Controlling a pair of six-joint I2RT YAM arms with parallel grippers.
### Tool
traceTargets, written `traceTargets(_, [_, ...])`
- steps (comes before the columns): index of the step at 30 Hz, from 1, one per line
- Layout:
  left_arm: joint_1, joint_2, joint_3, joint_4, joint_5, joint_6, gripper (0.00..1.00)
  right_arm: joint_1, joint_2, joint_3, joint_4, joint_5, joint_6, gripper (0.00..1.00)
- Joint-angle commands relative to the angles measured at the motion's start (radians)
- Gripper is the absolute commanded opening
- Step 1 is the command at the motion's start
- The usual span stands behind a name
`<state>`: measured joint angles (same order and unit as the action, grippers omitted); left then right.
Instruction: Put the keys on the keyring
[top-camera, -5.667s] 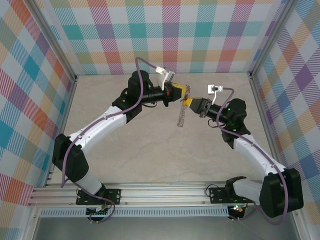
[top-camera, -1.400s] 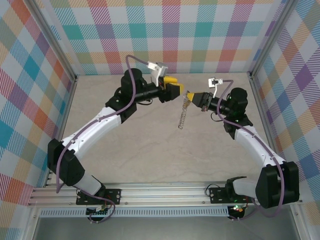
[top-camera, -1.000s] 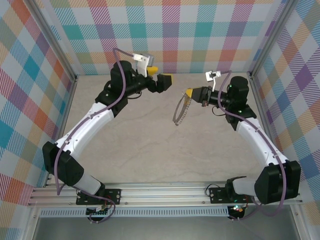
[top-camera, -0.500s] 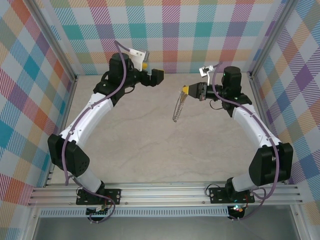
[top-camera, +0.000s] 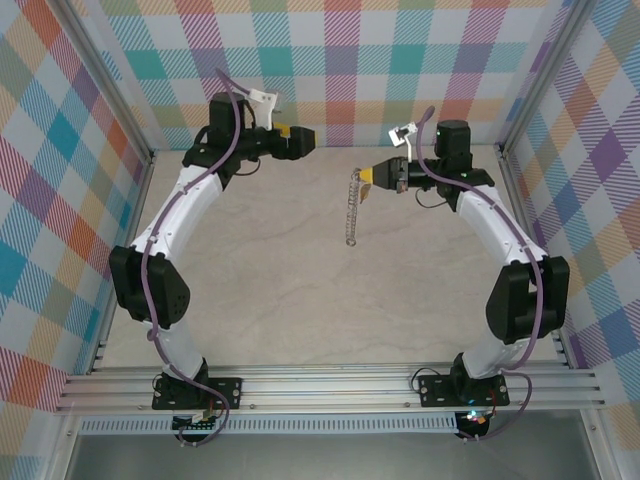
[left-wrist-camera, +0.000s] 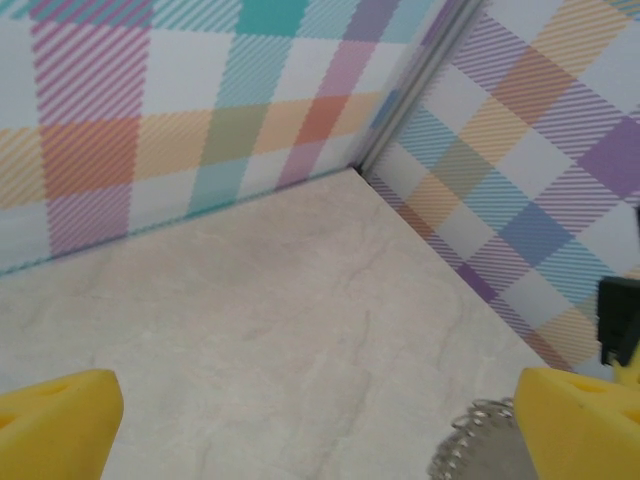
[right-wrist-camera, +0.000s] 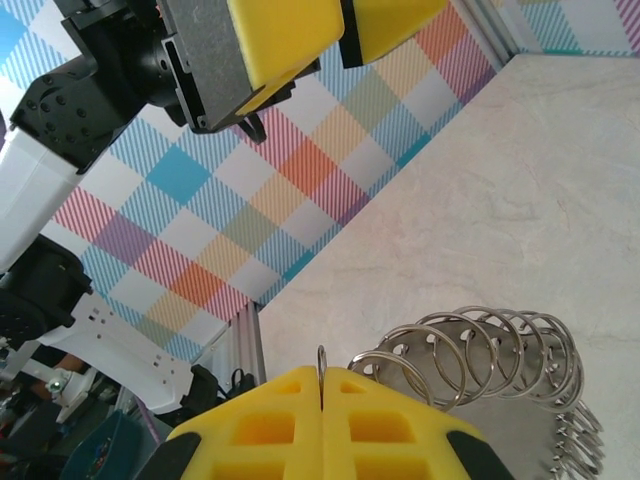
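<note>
Over by the back of the counter (top-camera: 300, 300) the two arms face each other with a clear gap between them, both reaching toward the checked rear wall (top-camera: 340, 60). The right gripper (top-camera: 366, 180) has its yellow jaws pressed tight together, and from its own wrist camera you can see a thin loop of wire pinched right in the seam between them. That wire belongs to the keyring (top-camera: 351, 210), a silvery round plate with small rings along its rim that hangs from the jaws in a narrow line, top end at the gripper and the rest trailing toward the near side of the counter. Its low end hangs clear of the surface. In the right wrist view the rings fan out like a loose coil just beyond the fingertips, with the pale marbled counter behind them. The left gripper (top-camera: 308, 140) sits off to the left, up near the rear wall and well apart from the ring, pointing toward the right one. Its jaws stand wide open with nothing between them; in its wrist view the yellow pads (left-wrist-camera: 55, 425) sit at opposite edges, and a bit of the ring peeks in beside the right-hand pad.
</note>
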<state>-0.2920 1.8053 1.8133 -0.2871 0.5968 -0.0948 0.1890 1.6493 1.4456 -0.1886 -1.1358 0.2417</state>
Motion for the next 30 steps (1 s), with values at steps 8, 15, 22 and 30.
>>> traceTargets(8, [-0.001,0.03,0.066,-0.159,0.276,0.039,0.92,-0.006,0.111,0.117,-0.02,-0.166,-0.065,0.0])
traceTargets(15, [-0.012,0.052,0.07,-0.226,0.389,0.081,0.76,0.003,0.141,0.068,0.158,-0.199,0.043,0.0])
traceTargets(22, [-0.045,0.126,0.14,-0.327,0.454,0.151,0.49,0.033,0.168,0.072,0.175,-0.216,0.044,0.0])
traceTargets(30, [-0.063,0.16,0.164,-0.352,0.492,0.168,0.46,0.052,0.175,0.055,0.191,-0.225,0.045,0.0])
